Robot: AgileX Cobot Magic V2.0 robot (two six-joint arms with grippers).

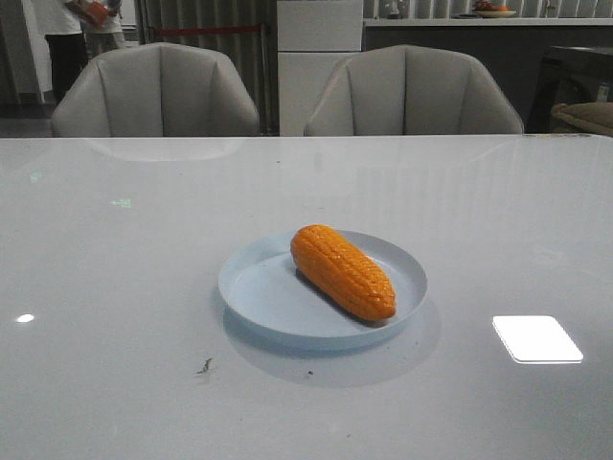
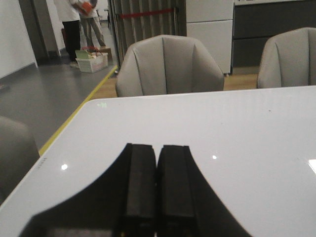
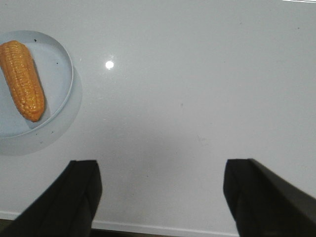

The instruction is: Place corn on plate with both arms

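Your corn cob (image 1: 343,271) lies diagonally inside the pale-blue plate (image 1: 259,292) at the middle of the white tabletop (image 1: 115,287), one tapered end near the plate's front right rim. Your left tool (image 2: 157,185) is clenched on nothing, its two black fingers (image 2: 139,182) pressed together above bare tabletop. Your right tool (image 3: 160,197) is released, fingers (image 3: 79,192) spread wide, well apart from the plate. Two grey chairs (image 1: 158,91) stand behind the tabletop.
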